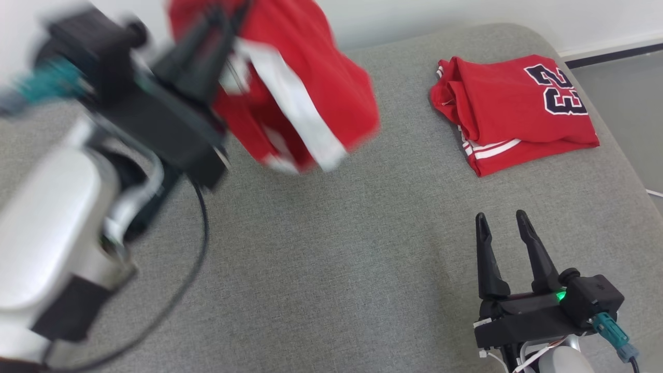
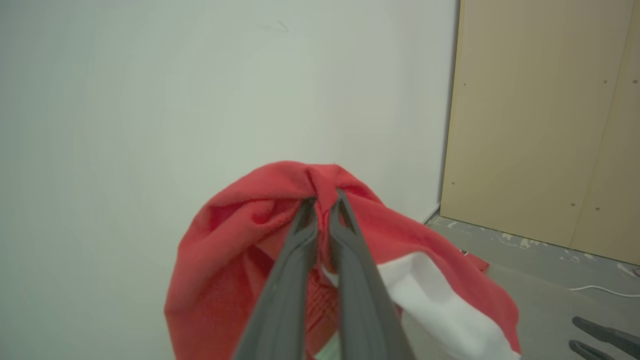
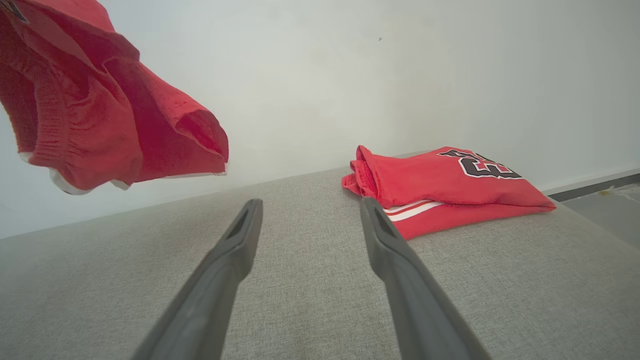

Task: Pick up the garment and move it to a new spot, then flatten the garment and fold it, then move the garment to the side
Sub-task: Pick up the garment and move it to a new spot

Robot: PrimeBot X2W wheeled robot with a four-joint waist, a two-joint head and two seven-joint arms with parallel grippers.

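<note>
A red garment with white trim hangs bunched in the air above the grey fabric surface at the upper left, blurred in the head view. My left gripper is shut on its top edge; the left wrist view has both fingers pinching the red garment between their tips, left gripper. The same garment dangles at the upper left of the right wrist view. My right gripper rests low at the lower right, open, nothing between its fingers; right gripper.
A folded red jersey with a dark number lies at the far right of the grey surface; folded jersey. A white wall stands behind. A beige panel and floor lie beyond the right edge. A black cable loops by my left arm.
</note>
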